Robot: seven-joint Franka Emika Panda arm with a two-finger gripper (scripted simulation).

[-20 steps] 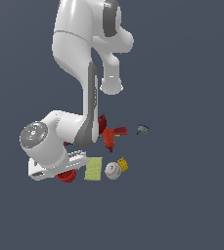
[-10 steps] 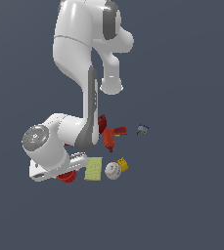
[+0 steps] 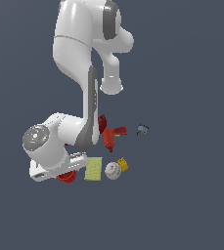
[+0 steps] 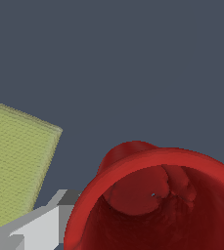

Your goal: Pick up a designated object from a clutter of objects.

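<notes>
Currently — arm: folded low, wrist over red cup (image 3: 66, 176)
gripper (image 4: 59, 224): one finger beside cup rim — opening, grip unclear

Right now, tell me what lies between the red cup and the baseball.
The yellow-green sponge lies between the red cup and the baseball, as the exterior view shows.

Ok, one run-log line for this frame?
phase: at grasp | target: red cup | gripper: over cup, jaw state unclear | beside: sponge
</notes>
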